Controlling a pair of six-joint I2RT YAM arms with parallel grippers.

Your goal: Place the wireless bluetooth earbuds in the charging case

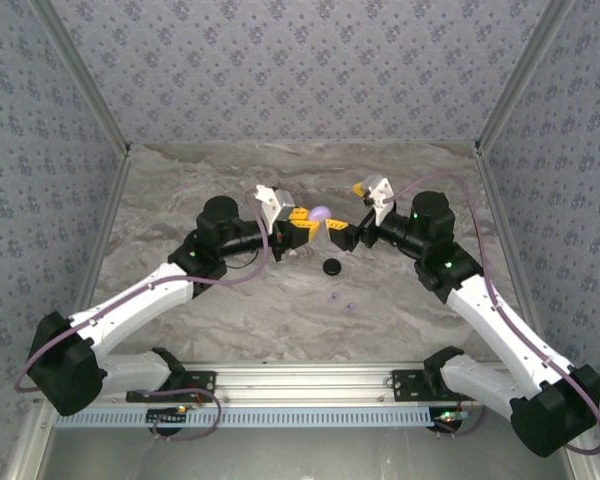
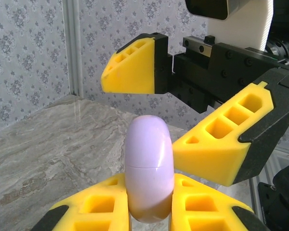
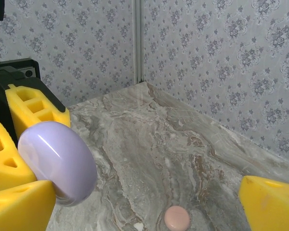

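— Lilac, glossy, egg-round: that's the charging case (image 2: pixel 149 163) on my screen, lid down on a thin seam around its middle. My left jaws are clamped on it, up off the table (image 1: pixel 230 300).
— And your right jaws?
— Spread wide, holding nothing, just beside the case.
— The earbuds?
— I see two lilac earbuds (image 1: pixel 332 297) lying on the table, on the arms' side of a black case (image 1: pixel 331 266), too small to make out more. A pink case (image 3: pixel 177 217) sits there too.
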